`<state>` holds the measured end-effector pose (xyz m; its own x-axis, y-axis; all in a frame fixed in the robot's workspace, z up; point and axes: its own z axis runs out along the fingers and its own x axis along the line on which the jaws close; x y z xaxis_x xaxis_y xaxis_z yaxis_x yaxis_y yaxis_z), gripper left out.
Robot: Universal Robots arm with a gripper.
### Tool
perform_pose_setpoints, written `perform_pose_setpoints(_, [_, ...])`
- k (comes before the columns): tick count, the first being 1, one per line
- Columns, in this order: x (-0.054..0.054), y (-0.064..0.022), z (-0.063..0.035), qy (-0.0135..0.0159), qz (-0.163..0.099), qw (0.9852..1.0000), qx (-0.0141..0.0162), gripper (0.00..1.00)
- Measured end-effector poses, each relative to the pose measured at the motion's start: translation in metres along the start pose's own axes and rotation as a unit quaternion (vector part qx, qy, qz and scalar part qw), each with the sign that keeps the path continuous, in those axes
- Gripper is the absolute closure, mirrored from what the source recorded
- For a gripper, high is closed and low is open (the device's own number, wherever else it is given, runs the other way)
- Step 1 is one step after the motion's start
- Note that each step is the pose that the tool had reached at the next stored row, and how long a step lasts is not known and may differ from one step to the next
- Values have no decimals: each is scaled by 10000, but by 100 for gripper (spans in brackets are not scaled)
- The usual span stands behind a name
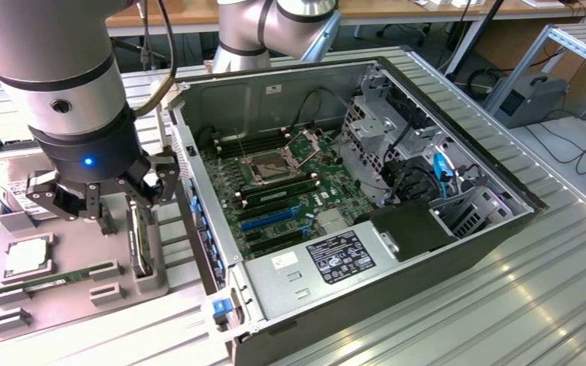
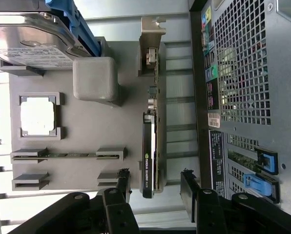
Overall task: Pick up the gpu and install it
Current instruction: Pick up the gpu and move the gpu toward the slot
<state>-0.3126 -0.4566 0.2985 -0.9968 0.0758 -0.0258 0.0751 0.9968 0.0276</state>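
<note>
The gpu stands on its long edge in a slot of the grey parts tray, black face sideways and silver bracket at its far end. In the exterior view the gpu sits at the tray's edge nearest the computer. My gripper is open, one finger on each side of the card's near end, apart from it. In the exterior view the gripper hangs just above the card. The open computer case lies beside the tray, its motherboard with blue card slots exposed.
The tray also holds a silver hard drive with a blue bracket, a processor and a green RAM stick. A grey block rises near the card's bracket. The case's perforated rear wall runs close alongside the card.
</note>
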Motion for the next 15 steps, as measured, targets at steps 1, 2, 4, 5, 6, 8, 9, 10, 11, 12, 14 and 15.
perform_pose_setpoints(1, [0, 0, 5, -1, 0, 10000, 0, 46])
perform_pose_setpoints(2, [0, 0, 8, 0, 0, 10000, 0, 46])
perform_pose_setpoints(4, [0, -1, 16, 0, 0, 10000, 1, 46])
perform_pose_setpoints(5, [1, -1, 18, 1, 0, 10000, 0, 46])
perform_pose_setpoints(6, [1, -1, 22, 0, 0, 10000, 1, 46])
perform_pose_setpoints(8, [1, -1, 29, 0, 0, 10000, 0, 46])
perform_pose_setpoints(9, [1, -1, 31, 0, 0, 10000, 0, 46])
perform_pose_setpoints(10, [1, -1, 33, 0, 0, 10000, 0, 46])
perform_pose_setpoints(11, [1, -1, 34, 0, 0, 10000, 0, 46])
perform_pose_setpoints(12, [1, -1, 37, 0, 0, 10000, 0, 46])
perform_pose_setpoints(14, [1, -1, 42, 0, 0, 10000, 0, 46])
perform_pose_setpoints(15, [1, -1, 44, 1, 0, 10000, 1, 46])
